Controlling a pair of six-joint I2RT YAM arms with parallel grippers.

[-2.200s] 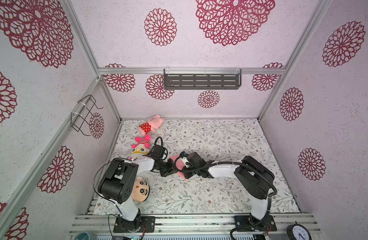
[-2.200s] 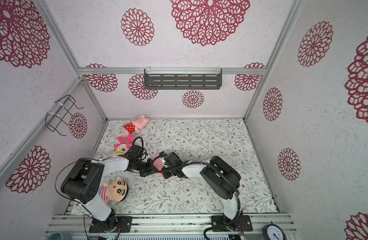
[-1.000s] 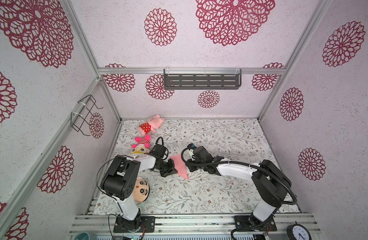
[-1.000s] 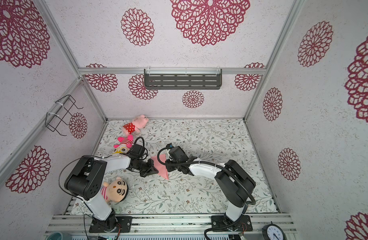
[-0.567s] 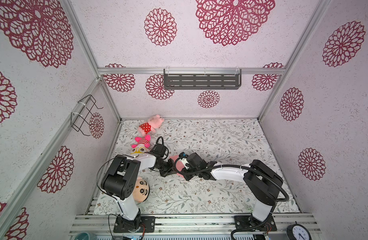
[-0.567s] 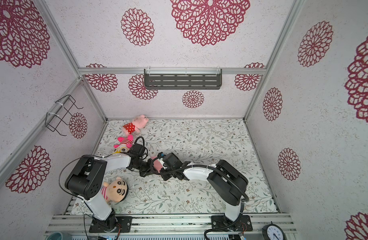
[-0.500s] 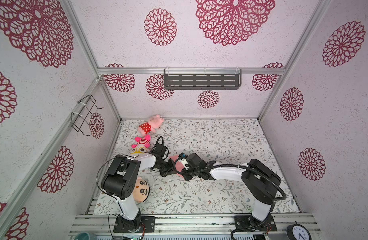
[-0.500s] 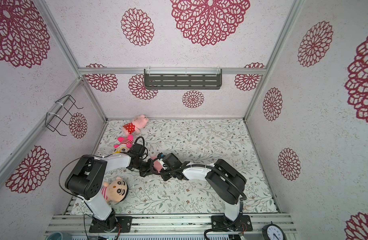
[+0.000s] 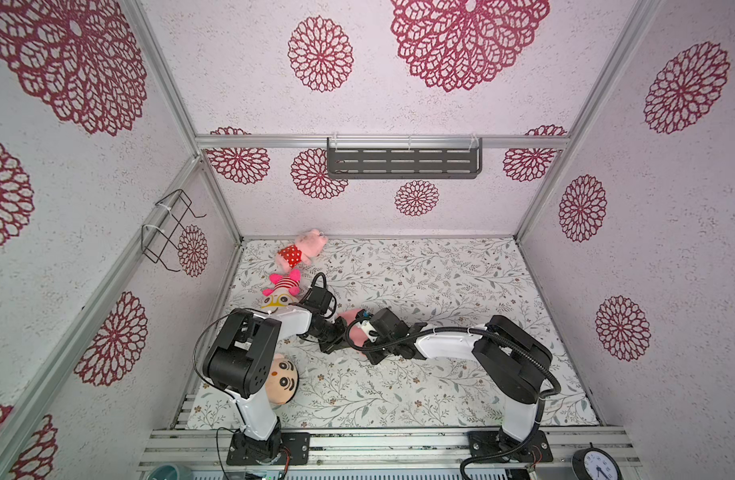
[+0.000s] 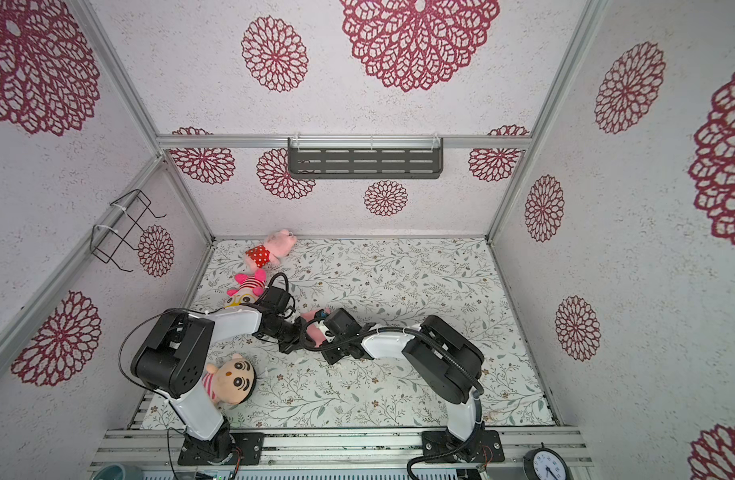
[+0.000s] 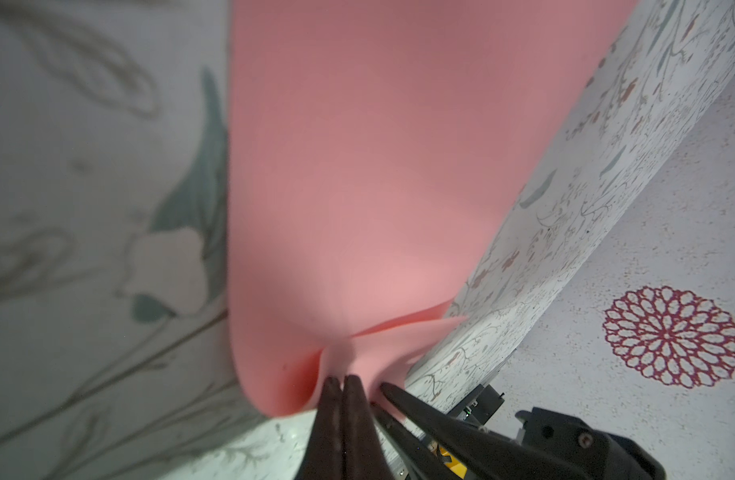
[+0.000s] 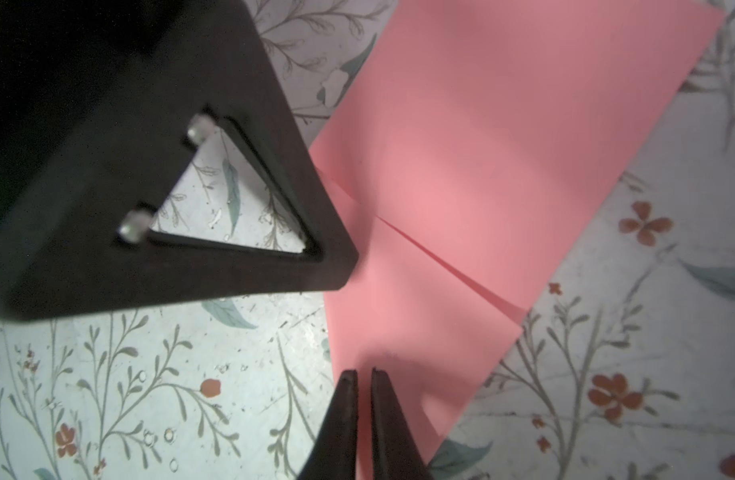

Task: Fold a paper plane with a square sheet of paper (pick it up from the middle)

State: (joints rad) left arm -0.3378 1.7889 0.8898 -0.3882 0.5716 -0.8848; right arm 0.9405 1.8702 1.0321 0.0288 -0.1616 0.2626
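Lower centre of frame: left gripper (image 9: pixel 333 341) and right gripper (image 9: pixel 367 353) meet over the pink square sheet of paper (image 9: pixel 354 332), largely hidden. Floral bench (image 9: pixel 440 282) carries three plush toys along its left edge.

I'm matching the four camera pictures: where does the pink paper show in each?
Top view: pink paper between both arms' wrists.
Other top view: same spot.
Left wrist: fills the centre.
Right wrist: upper right.
Shared landmark: floral mat.
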